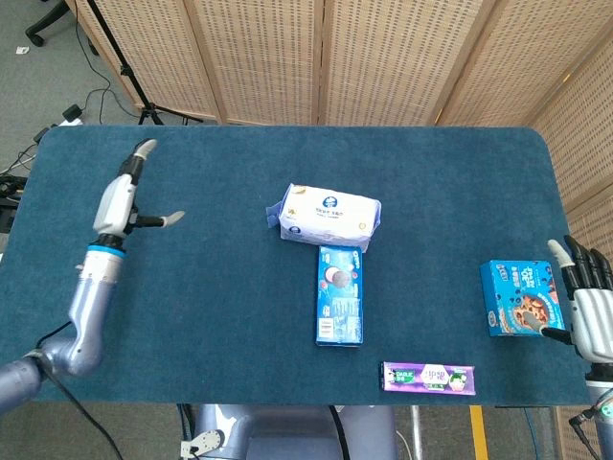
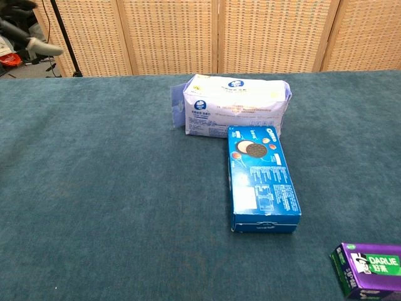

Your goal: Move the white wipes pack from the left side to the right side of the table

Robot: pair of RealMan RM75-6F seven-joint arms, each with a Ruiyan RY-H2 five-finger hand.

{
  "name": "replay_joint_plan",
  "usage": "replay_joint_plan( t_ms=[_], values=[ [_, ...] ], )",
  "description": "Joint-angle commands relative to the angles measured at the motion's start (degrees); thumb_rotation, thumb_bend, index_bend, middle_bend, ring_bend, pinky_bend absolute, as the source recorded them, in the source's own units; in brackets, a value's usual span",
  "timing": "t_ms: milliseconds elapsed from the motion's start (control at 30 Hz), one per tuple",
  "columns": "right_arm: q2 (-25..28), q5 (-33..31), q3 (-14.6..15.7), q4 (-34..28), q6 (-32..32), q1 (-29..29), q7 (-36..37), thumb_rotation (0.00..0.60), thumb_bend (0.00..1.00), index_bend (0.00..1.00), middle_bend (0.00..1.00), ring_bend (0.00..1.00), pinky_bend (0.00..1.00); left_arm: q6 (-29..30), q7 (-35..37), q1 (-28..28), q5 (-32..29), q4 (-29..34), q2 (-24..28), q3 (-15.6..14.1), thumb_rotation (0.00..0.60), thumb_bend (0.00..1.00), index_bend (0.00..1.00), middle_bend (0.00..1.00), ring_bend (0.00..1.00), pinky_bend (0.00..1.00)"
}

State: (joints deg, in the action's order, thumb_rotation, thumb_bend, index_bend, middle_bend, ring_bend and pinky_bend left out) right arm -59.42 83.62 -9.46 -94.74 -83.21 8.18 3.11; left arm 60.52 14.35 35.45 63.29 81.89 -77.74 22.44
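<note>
The purple box (image 2: 368,269) at the lower right of the chest view carries the word "DARLIE" in white on a green band. Print on the white wipes pack (image 2: 233,107) and the blue cookie box (image 2: 261,177) is too small to read.

Bright even indoor light, soft faint shadows, no glare, both views sharp
</note>
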Motion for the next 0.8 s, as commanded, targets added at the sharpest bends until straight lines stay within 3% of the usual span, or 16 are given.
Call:
replay_joint_plan(
  t_ms=[33,367,433,500,667,733,800],
  values=[
    [2.1,-0.4,-2.5,-2.7,6.7,6.0,-5.9,0.6,0.0,0.0,0.0,0.0,0.0,6.2,-6.0,-8.3,3.1,5.7,9.6,-5.8,0.6,0.0,0.0,0.0,0.0,0.0],
    [2.4,-3.6,-6.6,-6.2,19.5,18.2,-15.9,0.6,0.0,0.01,0.0,0.0,0.0,12.1,-1.5,-16.8,6.1,2.9,12.3,-11.0,0.6,0.0,0.0,0.0,0.0,0.0],
    [1.9,-3.6,-7.2,-6.1,22.8,21.2,-16.2,0.6,0.05,0.04,0.0,0.0,0.0,13.7,-1.7,-18.4,5.8,3.1,12.2,-11.5,0.6,0.0,0.0,0.0,0.0,0.0],
    [1.3,-3.7,-7.7,-5.7,25.6,23.7,-15.9,0.6,0.19,0.06,0.0,0.0,0.0,15.1,-2.2,-19.7,5.4,3.7,12.4,-11.7,0.6,0.0,0.0,0.0,0.0,0.0],
    [-0.6,-4.9,-9.1,-4.3,32.4,30.0,-14.4,0.6,0.84,0.17,0.0,0.0,0.0,17.6,-4.8,-22.1,4.4,6.1,13.3,-12.2,0.6,0.0,0.0,0.0,0.0,0.0],
    [-1.7,-5.4,-9.6,-3.1,35.0,32.8,-15.6,0.6,0.97,0.2,0.02,0.0,0.0,18.3,-5.7,-23.0,4.0,7.9,14.2,-12.5,0.6,0.0,0.0,0.0,0.0,0.0],
    [-3.7,-6.0,-10.2,-1.5,37.3,36.1,-17.1,0.6,1.0,0.22,0.05,0.0,0.01,19.0,-6.4,-23.9,3.8,9.6,14.7,-12.8,0.6,0.0,0.0,0.0,0.0,0.0]
  ],
)
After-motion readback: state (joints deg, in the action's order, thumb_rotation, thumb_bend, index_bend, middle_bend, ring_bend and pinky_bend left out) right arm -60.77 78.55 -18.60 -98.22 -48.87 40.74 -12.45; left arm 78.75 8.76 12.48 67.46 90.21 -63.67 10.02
